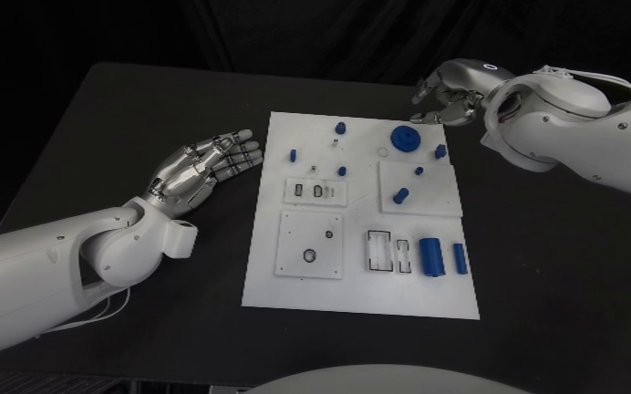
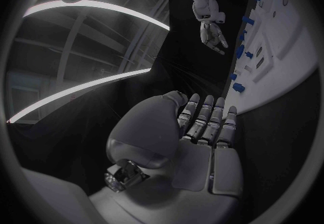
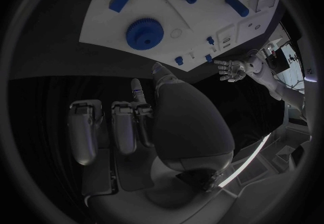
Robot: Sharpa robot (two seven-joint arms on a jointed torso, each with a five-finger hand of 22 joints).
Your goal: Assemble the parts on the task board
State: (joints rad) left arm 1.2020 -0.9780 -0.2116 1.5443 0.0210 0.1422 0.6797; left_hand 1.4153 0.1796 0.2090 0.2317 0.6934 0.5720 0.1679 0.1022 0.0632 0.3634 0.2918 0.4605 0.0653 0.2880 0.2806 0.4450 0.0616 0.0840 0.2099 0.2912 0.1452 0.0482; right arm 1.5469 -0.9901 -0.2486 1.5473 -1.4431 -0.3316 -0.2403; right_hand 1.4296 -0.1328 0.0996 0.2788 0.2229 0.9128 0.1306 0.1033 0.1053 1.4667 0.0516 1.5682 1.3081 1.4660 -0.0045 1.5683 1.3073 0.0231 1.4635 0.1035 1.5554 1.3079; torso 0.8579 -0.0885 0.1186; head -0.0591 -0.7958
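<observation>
The white task board [image 1: 362, 271] lies in the middle of the black table. A blue gear [image 1: 407, 139] sits near its far right corner, and the right wrist view shows this gear [image 3: 144, 32] just ahead of the fingers. Small blue pegs [image 1: 341, 127] stand along the far part. Two blue cylinders [image 1: 431, 255] lie near the front right. My left hand [image 1: 204, 166] hovers left of the board, fingers straight and apart, holding nothing [image 2: 199, 127]. My right hand [image 1: 445, 102] hangs beyond the board's far right corner, fingers loosely bent, with nothing in it [image 3: 128, 121].
Raised white square plates [image 1: 310, 243] with slots and holes sit on the board. Bare black table surrounds it on every side. A black curtain closes off the back. My right forearm [image 1: 559, 125] reaches in over the table's right side.
</observation>
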